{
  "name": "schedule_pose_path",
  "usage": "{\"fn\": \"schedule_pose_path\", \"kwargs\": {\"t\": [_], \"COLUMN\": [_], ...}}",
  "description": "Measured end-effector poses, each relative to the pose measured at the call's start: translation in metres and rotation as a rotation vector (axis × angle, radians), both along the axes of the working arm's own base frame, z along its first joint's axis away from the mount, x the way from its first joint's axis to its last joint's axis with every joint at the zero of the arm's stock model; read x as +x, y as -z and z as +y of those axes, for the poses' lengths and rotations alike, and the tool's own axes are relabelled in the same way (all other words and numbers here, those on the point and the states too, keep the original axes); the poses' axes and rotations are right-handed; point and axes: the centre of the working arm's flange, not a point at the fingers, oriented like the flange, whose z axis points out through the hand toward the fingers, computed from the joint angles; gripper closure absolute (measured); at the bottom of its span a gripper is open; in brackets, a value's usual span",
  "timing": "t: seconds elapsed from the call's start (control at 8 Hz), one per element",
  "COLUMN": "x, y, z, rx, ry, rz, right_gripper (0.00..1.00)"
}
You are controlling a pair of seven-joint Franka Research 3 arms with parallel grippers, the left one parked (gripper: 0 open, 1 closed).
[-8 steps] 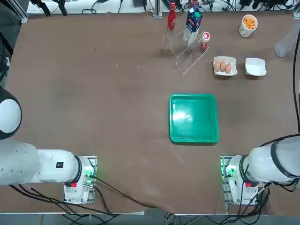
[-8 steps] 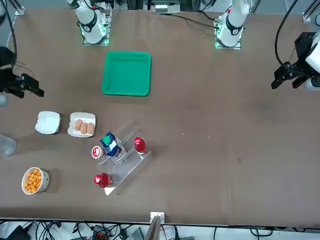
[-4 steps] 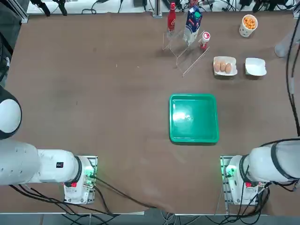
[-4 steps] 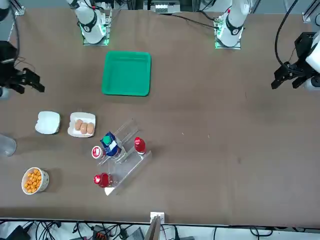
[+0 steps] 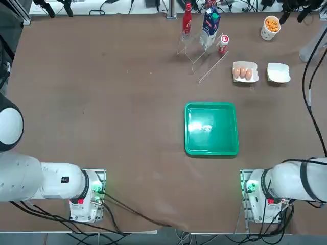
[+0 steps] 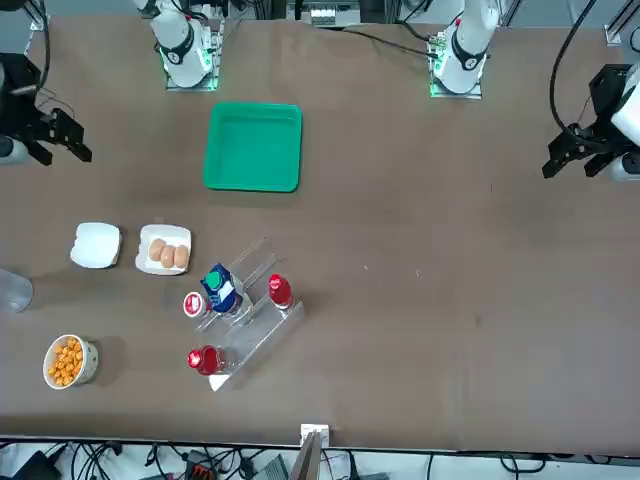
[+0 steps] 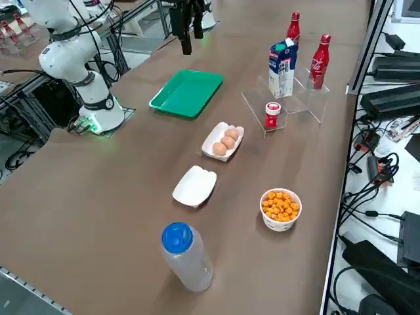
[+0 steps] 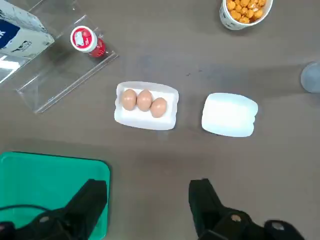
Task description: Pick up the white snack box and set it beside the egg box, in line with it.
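Note:
The white snack box (image 5: 278, 72) (image 6: 97, 245) (image 7: 195, 186) (image 8: 229, 114) lies flat on the brown table at the far right. Close beside it, with a small gap between them, sits the egg box (image 5: 245, 72) (image 6: 165, 250) (image 7: 223, 141) (image 8: 146, 105), holding brown eggs. My right gripper (image 8: 147, 200) (image 6: 62, 150) (image 7: 190, 38) hangs open high above the table. It holds nothing and looks down on both boxes, over the bare table between them and the green tray. It touches neither box.
The green tray (image 5: 211, 128) (image 8: 50, 185) lies nearer the robot. A cup of orange snacks (image 5: 271, 26) and a clear blue-capped bottle (image 7: 186, 256) stand beyond the snack box. An acrylic stand (image 5: 202, 53) carries red bottles, a carton and a small jar.
My right gripper has moved a little above the table's right side, still open. The boxes and the other things have stayed where they were.

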Motion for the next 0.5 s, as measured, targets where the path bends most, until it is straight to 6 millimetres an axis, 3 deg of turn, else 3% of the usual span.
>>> {"fn": "schedule_pose_path", "kwargs": {"t": [0.5], "x": [0.0079], "y": [0.0123], "z": [0.0092], "rx": [-0.002], "ry": [-0.016], "rz": [0.014], "right_gripper": [0.0]}}
